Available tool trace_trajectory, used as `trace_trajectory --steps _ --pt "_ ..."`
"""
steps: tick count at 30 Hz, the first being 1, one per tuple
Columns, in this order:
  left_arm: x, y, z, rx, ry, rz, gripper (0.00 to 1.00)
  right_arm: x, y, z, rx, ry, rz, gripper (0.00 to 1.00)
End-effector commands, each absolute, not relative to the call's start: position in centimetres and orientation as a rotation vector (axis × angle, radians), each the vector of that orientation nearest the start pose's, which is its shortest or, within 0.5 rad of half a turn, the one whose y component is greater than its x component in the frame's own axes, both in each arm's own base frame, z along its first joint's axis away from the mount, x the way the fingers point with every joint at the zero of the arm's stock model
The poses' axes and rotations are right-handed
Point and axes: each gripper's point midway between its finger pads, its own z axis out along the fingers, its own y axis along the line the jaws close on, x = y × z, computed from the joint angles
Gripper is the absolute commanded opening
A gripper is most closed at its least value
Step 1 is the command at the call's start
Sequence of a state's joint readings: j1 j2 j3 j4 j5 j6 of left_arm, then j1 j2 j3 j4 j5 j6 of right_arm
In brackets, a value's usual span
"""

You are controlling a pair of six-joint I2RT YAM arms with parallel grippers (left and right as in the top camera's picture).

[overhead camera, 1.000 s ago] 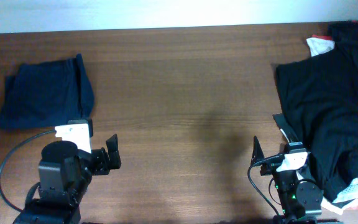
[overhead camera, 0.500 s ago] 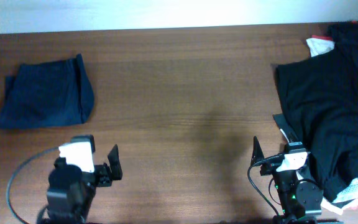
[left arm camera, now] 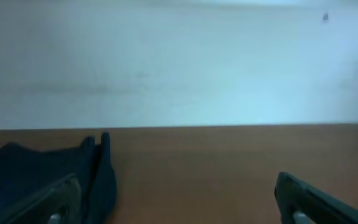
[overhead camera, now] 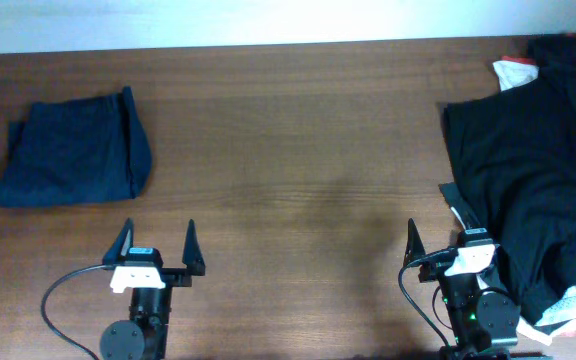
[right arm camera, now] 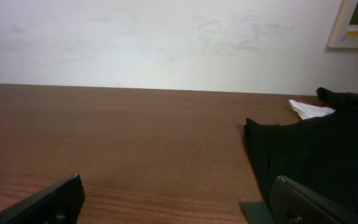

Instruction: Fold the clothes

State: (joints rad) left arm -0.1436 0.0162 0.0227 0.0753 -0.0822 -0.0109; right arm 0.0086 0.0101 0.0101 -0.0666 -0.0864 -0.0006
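The middle of the tabletop is bare wood from near edge to far edge, a wide lane for either gripper toward 12 o'clock. The left gripper, fingers spread, has open wood straight ahead and toward 3 o'clock. The folded navy shorts lie at its 11 o'clock, apart from it. The right gripper, also spread, has free wood at 12 and 9 o'clock. The heaped black garments crowd its 1 to 3 o'clock side, their edge just beside it. A white cloth pokes out at the heap's far edge.
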Motion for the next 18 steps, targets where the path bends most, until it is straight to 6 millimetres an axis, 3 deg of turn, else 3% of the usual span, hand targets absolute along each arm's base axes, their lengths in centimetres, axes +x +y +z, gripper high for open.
trace_trajectory --steps 1,4,18 --pt "24.5 -2.2 18.3 0.104 1.536 -0.006 0.99 24.5 1.6 15.8 -0.070 1.639 0.074 0.99" --pt "24.5 -2.4 15.6 0.129 1.646 -0.015 0.99 24.5 1.6 15.8 -0.070 1.640 0.074 0.99" --pt "24.4 -2.8 15.6 0.144 1.644 -0.032 0.99 24.5 1.6 15.8 -0.070 1.639 0.074 0.99"
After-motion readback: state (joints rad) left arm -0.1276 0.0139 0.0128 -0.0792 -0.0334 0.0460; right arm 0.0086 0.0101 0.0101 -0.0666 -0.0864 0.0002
